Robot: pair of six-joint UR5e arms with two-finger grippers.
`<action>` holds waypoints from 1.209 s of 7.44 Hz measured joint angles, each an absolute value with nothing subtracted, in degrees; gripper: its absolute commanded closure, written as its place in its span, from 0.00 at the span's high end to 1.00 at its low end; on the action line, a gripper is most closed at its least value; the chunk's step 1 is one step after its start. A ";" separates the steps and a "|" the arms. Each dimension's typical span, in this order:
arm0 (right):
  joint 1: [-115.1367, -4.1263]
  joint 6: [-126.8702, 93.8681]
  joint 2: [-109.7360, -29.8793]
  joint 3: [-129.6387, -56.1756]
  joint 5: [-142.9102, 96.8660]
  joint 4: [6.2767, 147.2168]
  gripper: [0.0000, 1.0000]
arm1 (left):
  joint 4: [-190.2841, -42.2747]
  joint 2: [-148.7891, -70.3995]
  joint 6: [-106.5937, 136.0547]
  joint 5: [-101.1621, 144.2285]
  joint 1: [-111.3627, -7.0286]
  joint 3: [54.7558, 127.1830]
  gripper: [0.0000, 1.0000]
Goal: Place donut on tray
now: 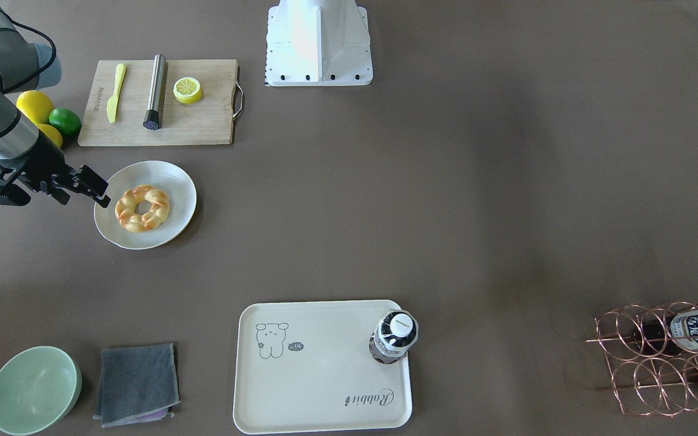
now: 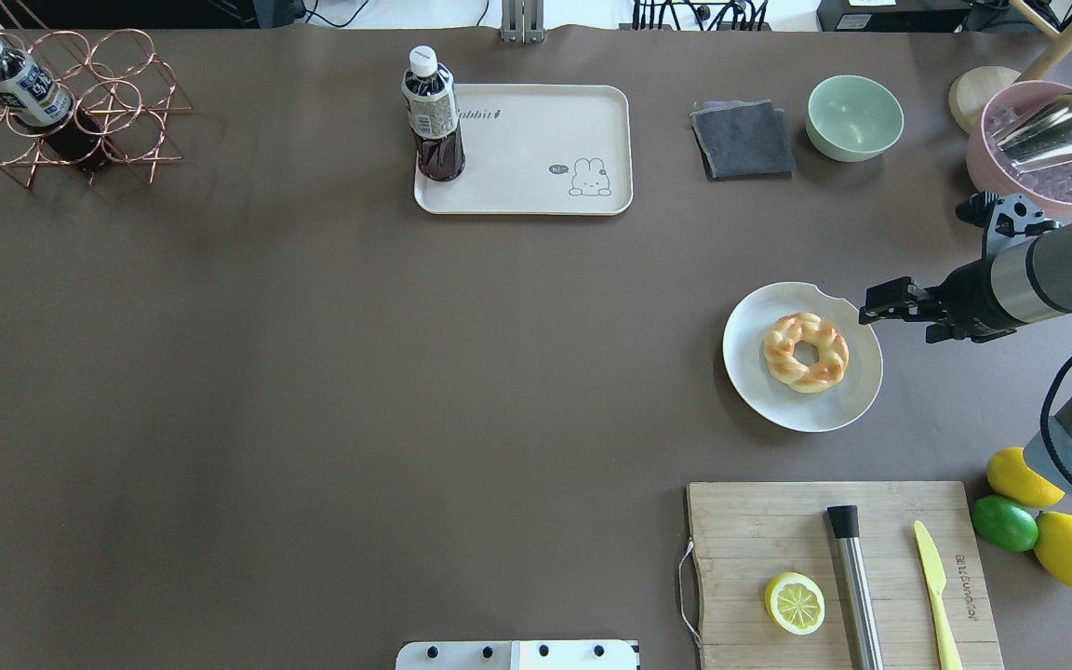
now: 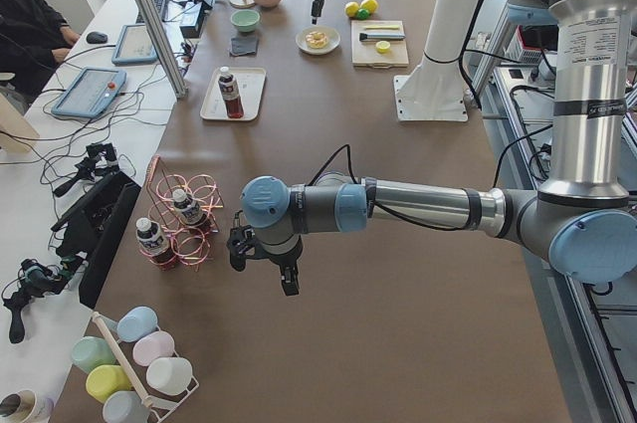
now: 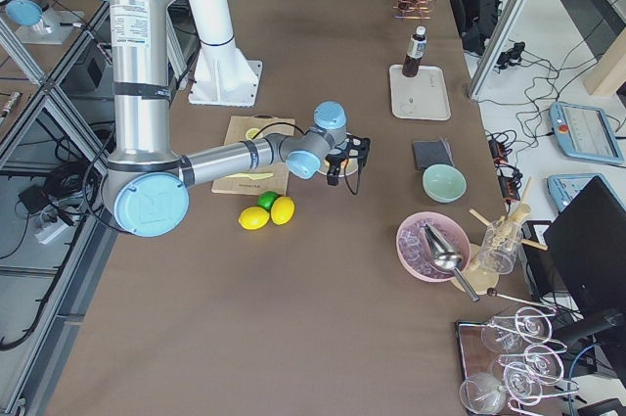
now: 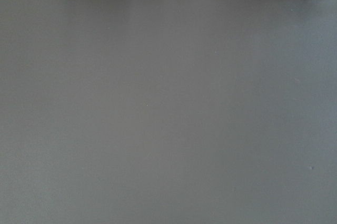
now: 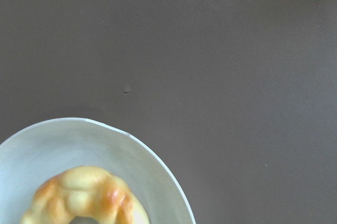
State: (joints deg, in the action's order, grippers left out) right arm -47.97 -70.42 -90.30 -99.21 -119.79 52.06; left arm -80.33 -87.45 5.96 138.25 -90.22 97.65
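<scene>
Facing the robot, the glossy golden-brown twisted ring donut (image 1: 142, 208) lies on a round white plate (image 1: 180, 181), well apart from the cream rectangular plastic tray (image 1: 325, 387). The right gripper (image 1: 99, 195) hovers at the plate's rim with nothing in it. Overhead, I cannot tell how far its fingers are parted. In the left-side view the left gripper (image 3: 289, 279) hangs over the table, its opening unclear.

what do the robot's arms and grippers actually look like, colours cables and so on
The right arm and left arm are silver-grey metal tubes with grey joint housings and pale blue joint caps. A black cable loops loose off each arm. The right gripper and left gripper are black, angular two-finger units. No markings are readable on them.
</scene>
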 measured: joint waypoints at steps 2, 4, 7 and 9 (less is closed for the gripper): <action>-47.05 -70.37 -90.34 -98.28 -119.17 52.03 0.76 | -80.33 -87.51 5.97 138.25 -90.19 97.64 0.98; -46.42 -70.44 -90.35 -97.95 -118.30 52.07 0.30 | -80.33 -87.53 6.01 138.25 -90.18 97.58 0.98; -45.45 -70.56 -90.35 -97.67 -116.72 52.12 0.24 | -80.33 -87.38 5.98 138.25 -90.20 97.55 0.98; -45.03 -70.58 -90.35 -97.64 -116.45 52.12 0.16 | -80.33 -87.37 5.98 137.67 -90.19 97.54 0.98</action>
State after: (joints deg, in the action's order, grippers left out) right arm -45.03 -70.58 -90.35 -97.64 -116.45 52.12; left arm -80.33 -87.37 5.98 137.67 -90.19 97.54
